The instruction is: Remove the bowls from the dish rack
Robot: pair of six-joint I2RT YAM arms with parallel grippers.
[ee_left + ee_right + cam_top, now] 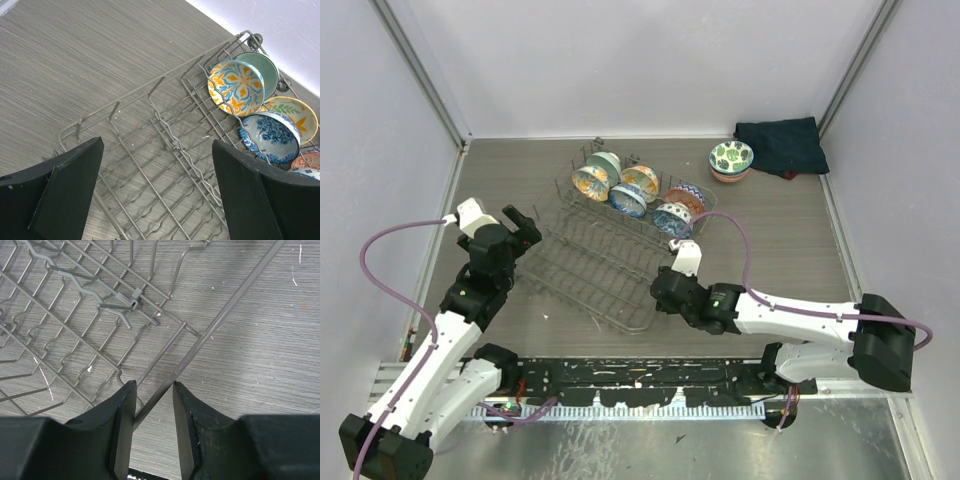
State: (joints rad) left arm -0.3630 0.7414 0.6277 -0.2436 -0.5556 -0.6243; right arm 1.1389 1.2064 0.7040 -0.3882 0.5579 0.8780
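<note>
The dish rack [582, 262] is seen in the middle of the table [790, 240], set at a slant to the table edges. Six bowls are standing on edge between the tines, all of them at the far end of the rack. An orange-and-blue bowl [590, 182] is placed at the left, with a pale mint bowl [608, 163] just behind it. Next to these a yellow bowl [642, 180] and a blue flowered bowl [628, 200] are found. At the right end are a red-orange bowl [686, 197] and a blue patterned bowl [671, 218].

Two more bowls are seen outside the rack, on the table near its far right corner. There a green-leafed bowl [731, 155] is stacked on a reddish bowl [728, 176]. A dark folded cloth [782, 145] is lying just beside them, to the right, close to the far wall.

The right gripper [154, 386] is positioned low at the near right edge of the rack. Its jaws are only a little apart, and one wire of the rack's rim is passing between them. A small gap is visible on each side of the wire, so the wire is not clamped.

The left gripper [157, 147] is held above the left side of the rack. Its jaws are spread wide and nothing is held between them.
</note>
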